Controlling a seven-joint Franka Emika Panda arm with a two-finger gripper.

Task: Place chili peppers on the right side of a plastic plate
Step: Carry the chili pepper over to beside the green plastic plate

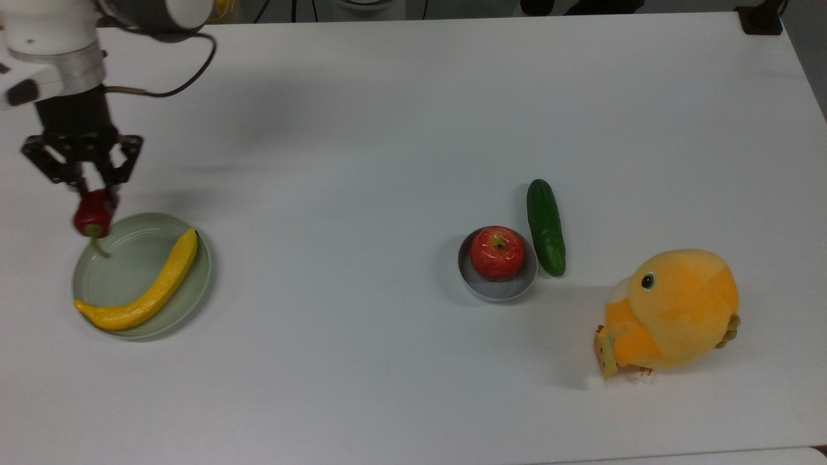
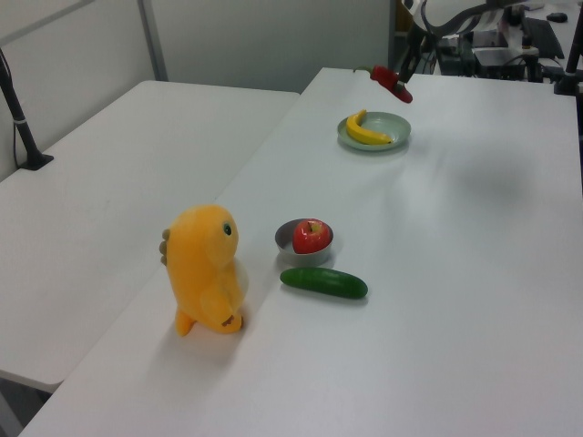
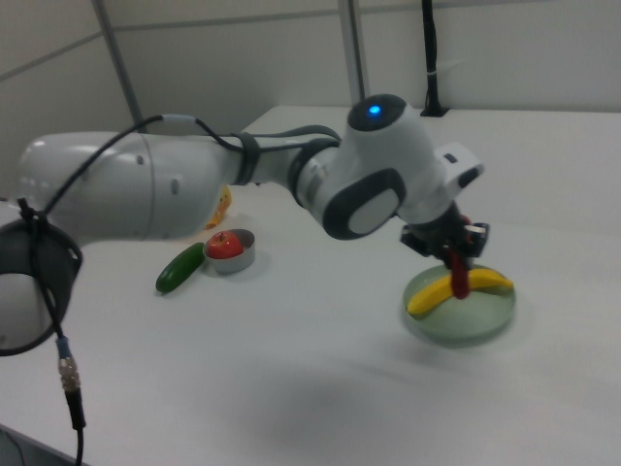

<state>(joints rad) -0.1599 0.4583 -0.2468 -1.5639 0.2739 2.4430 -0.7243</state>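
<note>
Above the far rim of the plastic plate [image 1: 194, 287], at the top view's left, the chili pepper [image 1: 92, 219] hangs clamped between the fingers of the gripper [image 1: 90, 194], its green stem pointing down over the plate's upper-left edge and clear of the surface. On the plate lies a yellow banana [image 1: 145, 287], stretched across its right and lower part in the top view. Well apart on the white table [image 1: 387, 355] sit a red apple [image 1: 496, 252] in a small grey bowl [image 1: 497, 290], a cucumber [image 1: 546, 227] just beside the bowl, and an orange plush toy [image 1: 675, 310] nearer the top view's right.
</note>
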